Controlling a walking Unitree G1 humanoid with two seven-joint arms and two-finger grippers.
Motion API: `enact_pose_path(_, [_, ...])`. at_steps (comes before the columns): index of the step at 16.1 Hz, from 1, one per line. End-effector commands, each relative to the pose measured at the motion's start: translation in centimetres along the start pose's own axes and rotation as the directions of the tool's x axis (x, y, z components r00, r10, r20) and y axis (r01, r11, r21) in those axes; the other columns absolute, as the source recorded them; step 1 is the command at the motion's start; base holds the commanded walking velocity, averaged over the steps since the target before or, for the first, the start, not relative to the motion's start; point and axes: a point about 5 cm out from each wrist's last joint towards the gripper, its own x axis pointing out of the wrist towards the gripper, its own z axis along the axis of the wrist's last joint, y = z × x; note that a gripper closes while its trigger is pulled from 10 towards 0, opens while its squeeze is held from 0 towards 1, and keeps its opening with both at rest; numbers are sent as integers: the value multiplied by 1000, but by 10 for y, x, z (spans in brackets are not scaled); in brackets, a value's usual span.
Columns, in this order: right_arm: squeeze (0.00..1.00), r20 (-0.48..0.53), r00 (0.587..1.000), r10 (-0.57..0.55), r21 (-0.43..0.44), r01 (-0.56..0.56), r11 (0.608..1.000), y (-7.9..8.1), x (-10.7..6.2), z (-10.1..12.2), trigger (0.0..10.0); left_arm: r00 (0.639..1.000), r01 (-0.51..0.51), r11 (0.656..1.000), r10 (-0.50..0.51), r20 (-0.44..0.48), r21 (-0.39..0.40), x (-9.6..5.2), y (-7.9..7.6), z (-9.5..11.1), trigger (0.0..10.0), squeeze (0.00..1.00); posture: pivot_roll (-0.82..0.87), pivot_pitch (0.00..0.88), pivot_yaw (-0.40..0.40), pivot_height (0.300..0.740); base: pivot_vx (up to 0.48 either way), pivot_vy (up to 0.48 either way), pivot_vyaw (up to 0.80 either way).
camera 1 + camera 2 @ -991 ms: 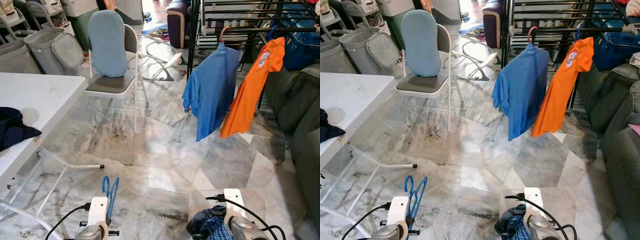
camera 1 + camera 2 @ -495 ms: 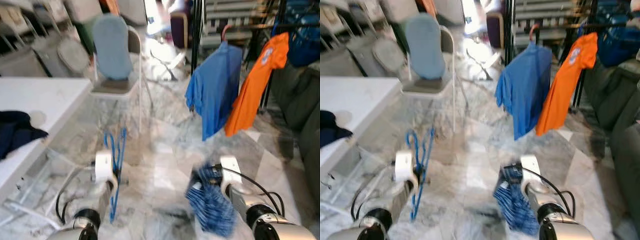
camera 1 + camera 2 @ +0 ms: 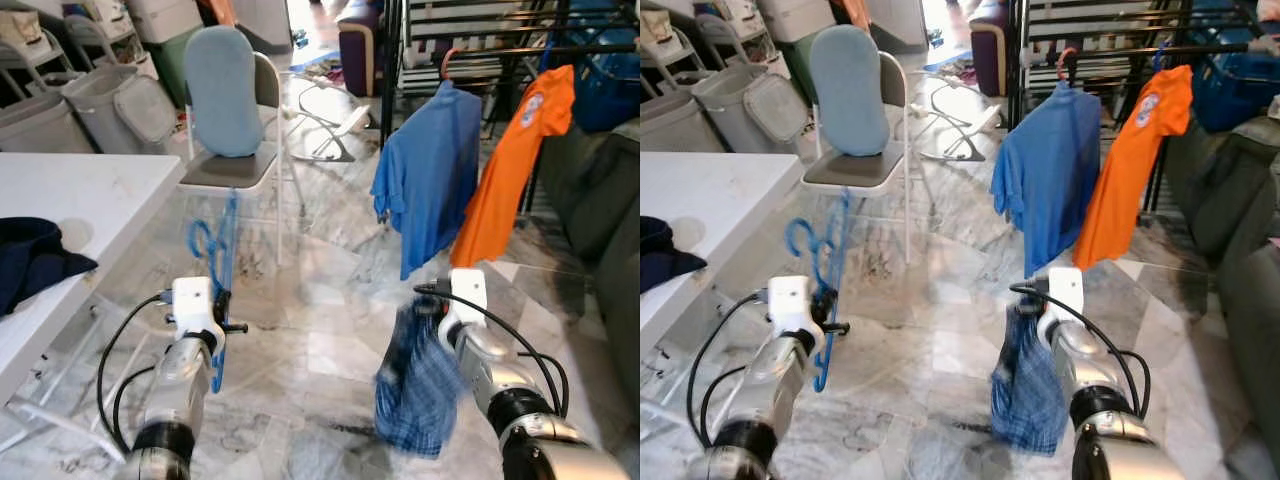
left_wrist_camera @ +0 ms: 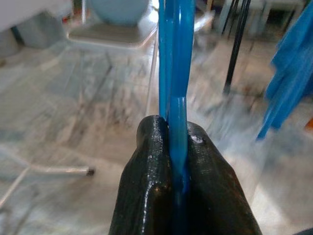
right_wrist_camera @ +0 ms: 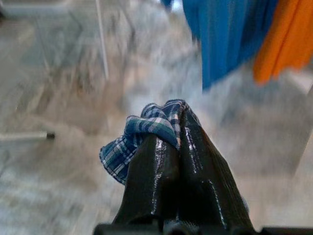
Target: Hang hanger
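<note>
My left gripper [image 3: 219, 318] is shut on a blue plastic hanger [image 3: 216, 262], held upright in front of me with its hook [image 3: 199, 240] to the left. In the left wrist view the hanger [image 4: 176, 58] runs straight out from between the closed fingertips [image 4: 156, 132]. My right gripper [image 3: 428, 308] is shut on a blue plaid garment [image 3: 414, 388] that hangs down from it; the cloth [image 5: 123, 143] bunches beside the closed fingers [image 5: 195, 147]. Ahead on the right stands a black clothes rack [image 3: 392, 70] with a blue shirt [image 3: 430, 185] and an orange shirt [image 3: 510, 170] on its bar.
A white table [image 3: 100, 195] with a dark garment [image 3: 30, 260] stands at my left. A folding chair with a blue cushion [image 3: 225, 95] is ahead, grey laundry baskets [image 3: 110, 100] behind it. A grey sofa [image 3: 600, 210] lines the right side. Marble floor lies between me and the rack.
Both arms have risen and reached forward: the hanger and the plaid garment now sit much higher in the eye views. The plaid garment now hangs at full length.
</note>
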Motion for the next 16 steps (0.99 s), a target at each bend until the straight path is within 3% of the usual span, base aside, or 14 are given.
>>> enact_pose_path(1, [0, 62, 998, 7, -21, -6, 1000, 7, -1, 9, 10000, 997, 1, 1000, 1, 73, -28, -6, 3, 9, 10000, 0, -101, 0, 131, 740, 0, 0, 0])
enact_pose_path(3, [0, 73, 994, 86, -3, -86, 996, 18, -9, 14, 10000, 989, -67, 997, 72, 130, -43, -25, 3, 12, 10000, 0, -91, 0, 124, 740, 0, 0, 0])
enact_pose_path(5, [0, 168, 981, 100, -21, -98, 995, 18, -21, 29, 10000, 977, -105, 994, 106, 182, -19, -44, -3, 19, 10000, 0, -68, 0, 107, 740, 0, 0, 0])
enact_pose_path(8, [0, 224, 973, 54, -93, -33, 995, 9, -33, 41, 10000, 989, -90, 996, 89, 122, 3, -62, -1, 7, 10000, 0, -69, 0, 95, 740, 0, 0, 173])
enact_pose_path(10, [0, 211, 974, 83, -112, -60, 992, 9, -38, 44, 10000, 994, -23, 993, 10, 110, 113, -66, 5, 13, 10000, 0, -67, 0, 88, 740, 0, 0, 703])
enact_pose_path(13, [0, 195, 973, 121, -147, -93, 985, 4, -44, 47, 10000, 997, 36, 977, -51, 66, 212, -75, 19, 15, 10000, 0, -66, 0, 83, 740, 0, 0, 800])
enact_pose_path(16, [0, 182, 974, 134, -129, -111, 985, 4, -54, 47, 10000, 995, 50, 967, -69, 71, 251, -82, 14, 13, 10000, 0, -79, 0, 107, 740, 0, 0, 800])
